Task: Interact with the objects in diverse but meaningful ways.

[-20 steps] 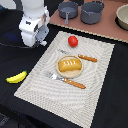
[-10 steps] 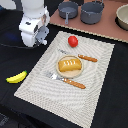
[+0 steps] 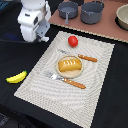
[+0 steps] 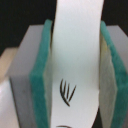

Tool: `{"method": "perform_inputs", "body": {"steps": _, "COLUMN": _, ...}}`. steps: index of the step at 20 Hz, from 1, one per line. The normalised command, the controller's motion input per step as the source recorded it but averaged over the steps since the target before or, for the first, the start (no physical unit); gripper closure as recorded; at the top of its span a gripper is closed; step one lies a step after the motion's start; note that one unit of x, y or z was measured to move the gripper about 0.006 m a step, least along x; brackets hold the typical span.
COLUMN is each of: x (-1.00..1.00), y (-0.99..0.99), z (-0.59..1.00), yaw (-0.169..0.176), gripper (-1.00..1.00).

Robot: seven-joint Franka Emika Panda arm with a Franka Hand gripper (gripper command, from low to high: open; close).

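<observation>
Loaf [image 3: 69, 65], banana [image 3: 16, 77] and tomato [image 3: 73, 41] are all loose in the exterior view. The loaf sits on a plate [image 3: 69, 73] near the middle of a placemat [image 3: 95, 85], with a knife [image 3: 87, 58] just beyond it and a fork [image 3: 67, 80] on its near side. The tomato rests on the placemat toward its far edge. The banana lies off the placemat on the dark table [image 3: 15, 55], well apart toward the exterior view's left. Two grey pots [image 3: 82, 10] stand farther back on a brown board. The arm's white head hangs above the table off the placemat's far corner on the exterior view's left, with the gripper [image 3: 42, 38] at its lower end; its fingers are too small here to read.

In the wrist view, green pads [image 4: 41, 95] press on both sides of a white piece [image 4: 75, 65], a flat strip with dark marks on it, so the gripper is clamped on that. The picture is so close that I would only guess this is the small white toy.

Judging by this, the risk is the slim, smooth piece slipping or twisting between the pads if the arm swings fast. Lowered carelessly toward the placemat, it could knock the tomato, which would likely roll, or nudge the cutlery.
</observation>
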Motion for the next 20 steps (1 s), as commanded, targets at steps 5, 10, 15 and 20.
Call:
{"method": "perform_inputs", "body": {"steps": 5, "x": 0.64, "y": -0.11, "z": 0.37, "yaw": -0.033, "gripper": 1.0}}
{"method": "perform_inputs", "body": {"steps": 10, "x": 0.79, "y": -0.28, "z": 0.29, "yaw": -0.028, "gripper": 1.0}}
{"method": "perform_inputs", "body": {"steps": 15, "x": 0.87, "y": -0.57, "z": 0.24, "yaw": -0.05, "gripper": 1.0}}
{"method": "perform_inputs", "body": {"steps": 20, "x": 0.87, "y": -0.59, "z": 0.2, "yaw": -0.032, "gripper": 1.0}}
